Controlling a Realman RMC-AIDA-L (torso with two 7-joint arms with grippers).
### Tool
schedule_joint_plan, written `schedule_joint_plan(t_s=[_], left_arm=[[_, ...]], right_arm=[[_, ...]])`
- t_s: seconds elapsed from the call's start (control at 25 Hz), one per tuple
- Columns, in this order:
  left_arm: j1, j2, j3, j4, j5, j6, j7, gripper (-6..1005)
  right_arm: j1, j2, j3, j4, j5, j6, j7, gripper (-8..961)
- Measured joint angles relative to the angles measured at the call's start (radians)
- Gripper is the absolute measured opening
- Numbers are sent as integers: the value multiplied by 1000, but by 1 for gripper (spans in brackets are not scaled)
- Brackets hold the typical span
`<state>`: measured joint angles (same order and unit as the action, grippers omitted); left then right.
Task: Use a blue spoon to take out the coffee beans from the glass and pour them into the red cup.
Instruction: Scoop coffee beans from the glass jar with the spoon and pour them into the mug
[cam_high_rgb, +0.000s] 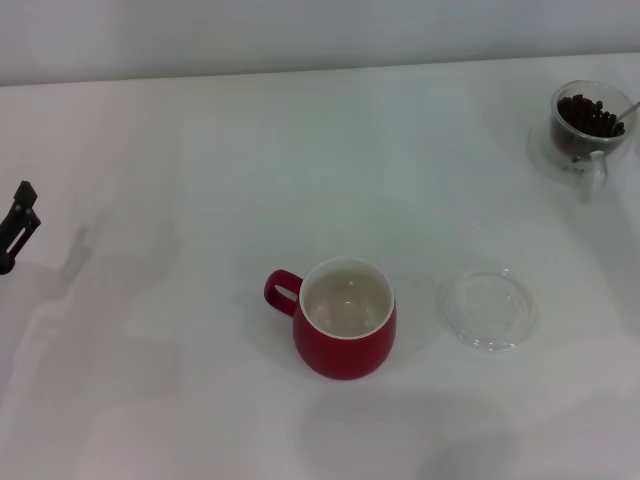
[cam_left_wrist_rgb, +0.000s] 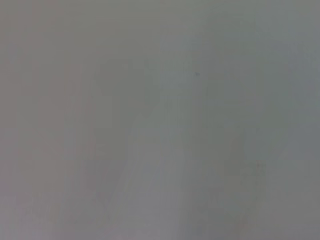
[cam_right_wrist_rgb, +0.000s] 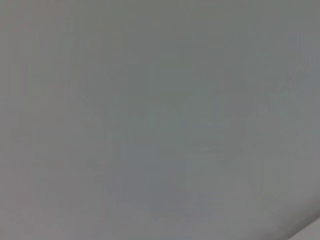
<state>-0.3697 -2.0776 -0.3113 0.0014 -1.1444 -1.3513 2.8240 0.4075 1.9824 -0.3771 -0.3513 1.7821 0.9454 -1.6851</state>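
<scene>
i am at the very start, nothing is scooped yet. my left gripper (cam_high_rgb: 18, 225) peeks in at the table's left edge, holding nothing that i can see; i cannot tell how wide it is. my right gripper is out of sight. the red cup (cam_high_rgb: 345, 333) sits well to its right, white inside and bare. the glass (cam_high_rgb: 588, 130) with coffee beans (cam_high_rgb: 590, 114) is far off at the back right, with the blue spoon (cam_high_rgb: 628, 110) resting in it. a clear glass dish (cam_high_rgb: 489, 310) lies beside the cup. next i must scoop beans with the spoon.
</scene>
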Motion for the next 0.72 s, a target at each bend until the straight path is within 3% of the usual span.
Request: schedule_joint_plan(t_s=[0.72], left_arm=[[0,-1,2,3,1,0,0,861]], right_arm=[[4,13,3,14,60,-33,53,144]])
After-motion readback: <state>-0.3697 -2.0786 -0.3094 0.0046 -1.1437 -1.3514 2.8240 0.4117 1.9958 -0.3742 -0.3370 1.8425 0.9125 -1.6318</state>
